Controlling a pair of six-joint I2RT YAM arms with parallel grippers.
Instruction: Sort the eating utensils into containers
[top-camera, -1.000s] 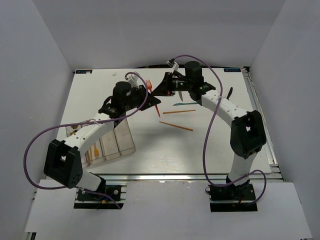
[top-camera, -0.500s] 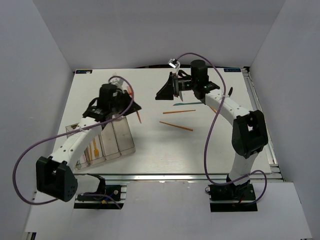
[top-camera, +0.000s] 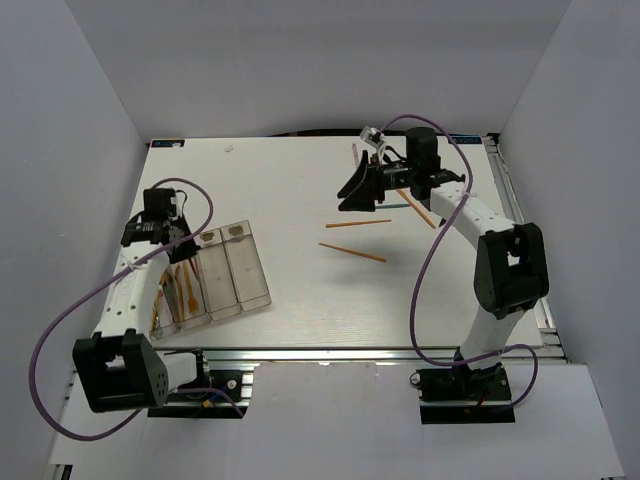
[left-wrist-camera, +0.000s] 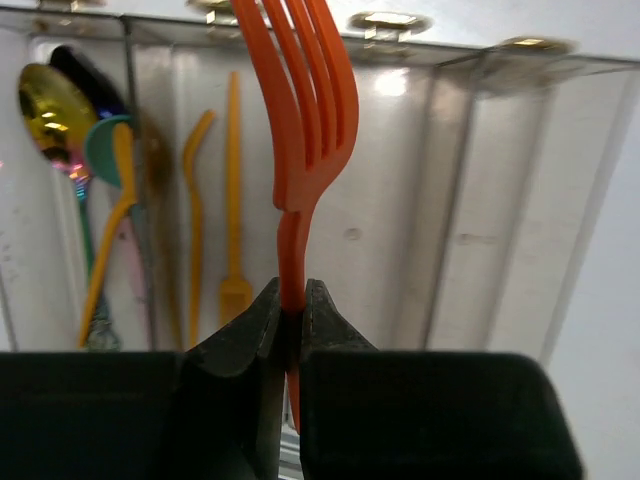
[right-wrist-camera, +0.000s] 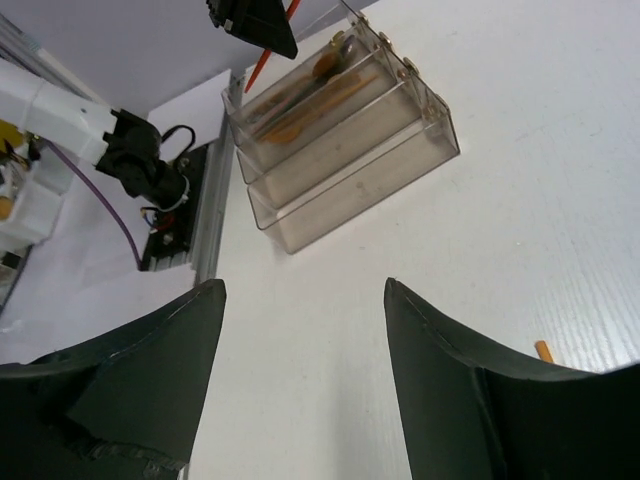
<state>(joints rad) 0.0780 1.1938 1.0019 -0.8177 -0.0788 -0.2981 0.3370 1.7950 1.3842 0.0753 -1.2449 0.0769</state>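
My left gripper (left-wrist-camera: 290, 295) is shut on the handle of an orange fork (left-wrist-camera: 300, 90), which hangs tines-forward just over the clear containers (left-wrist-camera: 480, 200). The bins to the left hold a gold spoon (left-wrist-camera: 45, 105), a teal spoon (left-wrist-camera: 103, 150) and orange cutlery (left-wrist-camera: 233, 200). From above, the left gripper (top-camera: 160, 238) hovers at the far left end of the containers (top-camera: 250, 275). My right gripper (top-camera: 352, 195) stands open and holds nothing, above the table's far middle. Two orange sticks (top-camera: 357, 224) (top-camera: 352, 252) lie near it, and a teal utensil (top-camera: 395, 207) beside it.
Another orange stick (top-camera: 420, 212) lies under the right forearm. The right wrist view looks across bare table to the containers (right-wrist-camera: 340, 140) and the left gripper (right-wrist-camera: 250, 20); a stick end (right-wrist-camera: 543, 350) shows at its right. White walls enclose the table on three sides.
The left arm swung from the table's middle to the left, carrying the orange fork over the containers. The right gripper opened and drew back to the right.
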